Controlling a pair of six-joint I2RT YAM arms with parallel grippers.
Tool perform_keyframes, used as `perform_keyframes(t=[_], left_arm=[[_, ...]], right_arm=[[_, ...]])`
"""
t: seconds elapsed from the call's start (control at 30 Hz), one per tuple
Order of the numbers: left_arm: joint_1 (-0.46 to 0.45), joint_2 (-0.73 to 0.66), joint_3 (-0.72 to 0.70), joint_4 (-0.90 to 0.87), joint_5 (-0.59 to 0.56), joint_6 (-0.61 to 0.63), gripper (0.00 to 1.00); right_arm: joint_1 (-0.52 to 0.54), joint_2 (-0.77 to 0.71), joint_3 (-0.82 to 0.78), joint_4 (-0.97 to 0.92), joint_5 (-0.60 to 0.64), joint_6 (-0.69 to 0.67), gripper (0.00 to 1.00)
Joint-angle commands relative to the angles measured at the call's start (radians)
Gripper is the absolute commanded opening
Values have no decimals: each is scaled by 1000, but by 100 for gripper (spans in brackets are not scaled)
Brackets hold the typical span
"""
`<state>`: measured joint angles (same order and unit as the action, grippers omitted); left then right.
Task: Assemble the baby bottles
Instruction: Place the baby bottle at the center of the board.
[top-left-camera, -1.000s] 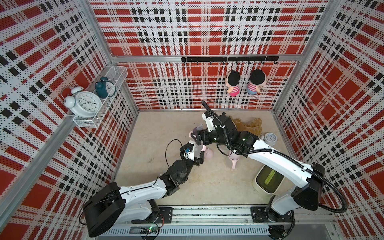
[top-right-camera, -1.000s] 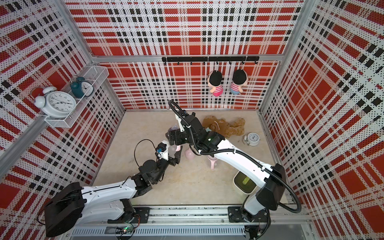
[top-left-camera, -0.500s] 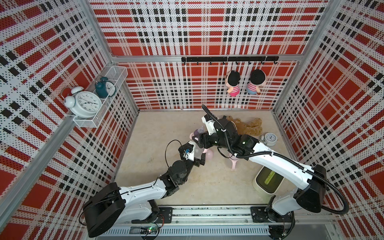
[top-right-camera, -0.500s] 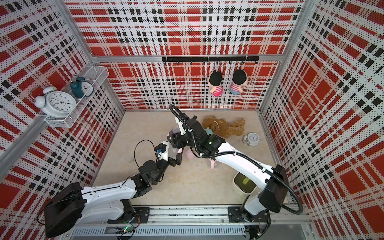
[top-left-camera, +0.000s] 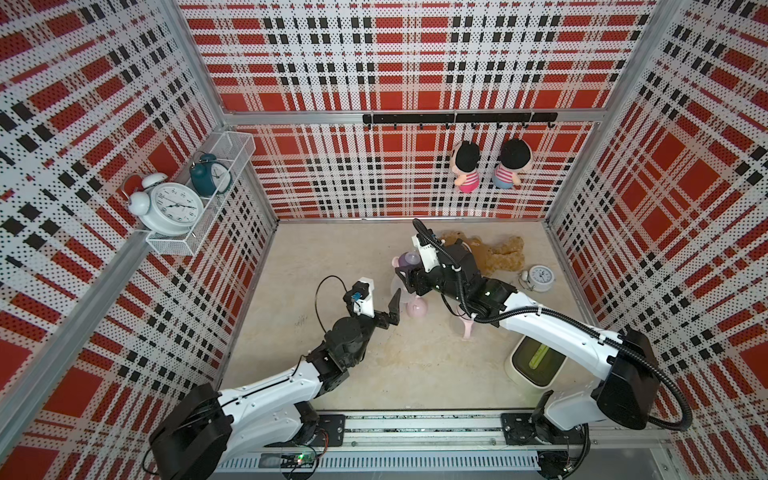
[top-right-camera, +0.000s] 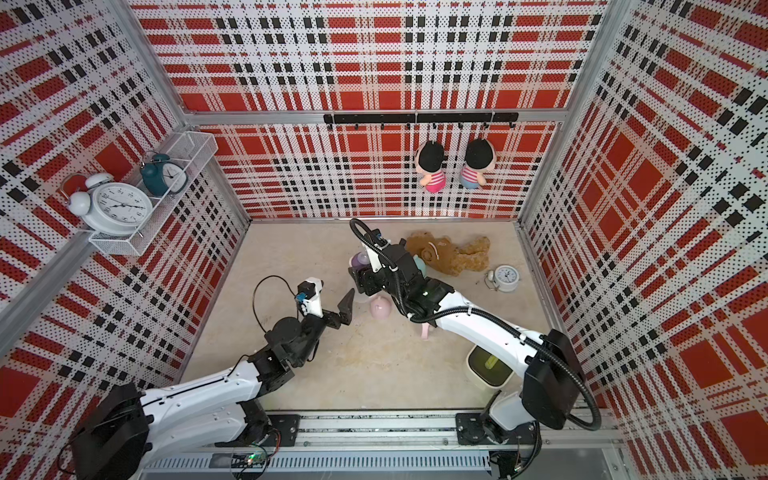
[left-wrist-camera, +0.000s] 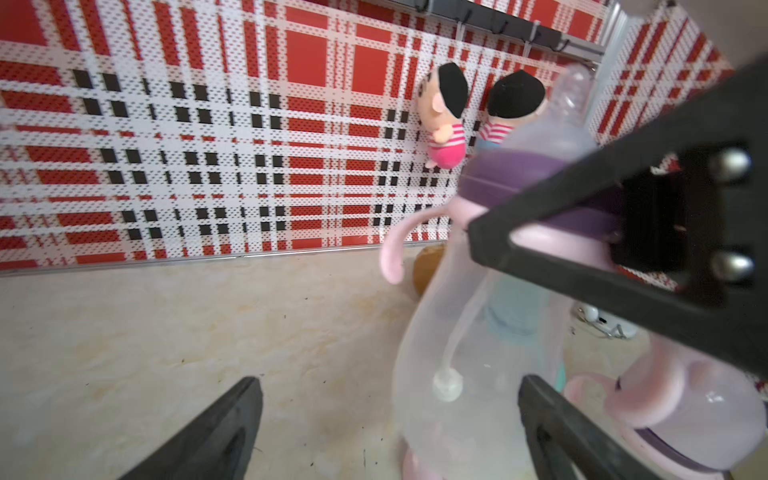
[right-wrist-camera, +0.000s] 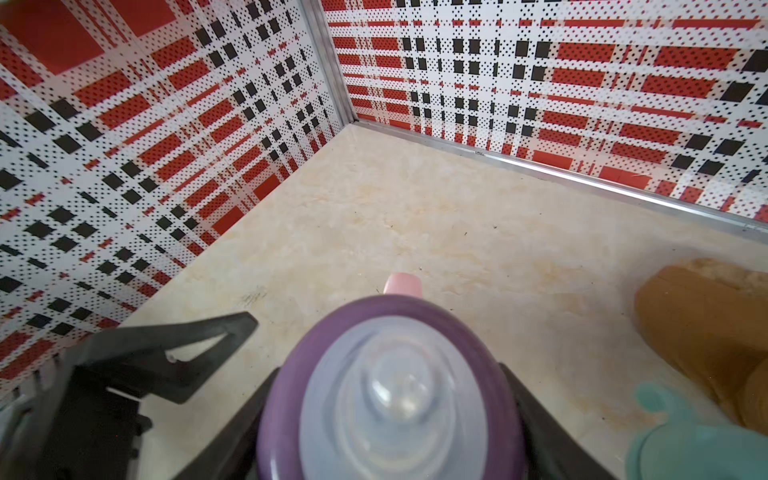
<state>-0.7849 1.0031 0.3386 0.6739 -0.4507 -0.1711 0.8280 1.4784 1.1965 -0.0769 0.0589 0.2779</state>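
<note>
Bottle (left-wrist-camera: 469, 340) teat-up near mid-floor (top-left-camera: 332, 257), pinched at purple collar between right gripper (top-left-camera: 406, 279) fingers. Just beside its clear body, left gripper (left-wrist-camera: 388, 386), fingers spread wide, gripping nothing. Pink cap (top-left-camera: 417, 308) alongside; bear (top-left-camera: 498, 257) behind.

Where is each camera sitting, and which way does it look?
Top views: high above the front, looking down at the beige floor; the left arm and right arm show whole, with left fingers and right fingers.
Left wrist: on the left arm, looking low toward the back wall, past the bottle; its open fingers show.
Right wrist: on the right arm, looking down over the teat; its fingers flank the purple collar.
Shared: every view shows the bottle; both wrist views show right fingers.
</note>
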Motion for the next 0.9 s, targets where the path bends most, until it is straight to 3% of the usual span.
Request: perform_keyframes(t=[0.0,0.23,0.57,0.87], left_arm=[[88,-83,-30,-76,81,-142,98],[244,-197,4,-235,148,-234,98],[421,-144,38,-273,331,-284,98],[443,-104,44,-254,376,-292,98]], right_arm=[[-1,41,-23,195,6,-69,59],[3,108,-147,417,-28,-64,59],[85,212,-237,547,44,-129,58],[135,309,-236,575,79,-161,58]])
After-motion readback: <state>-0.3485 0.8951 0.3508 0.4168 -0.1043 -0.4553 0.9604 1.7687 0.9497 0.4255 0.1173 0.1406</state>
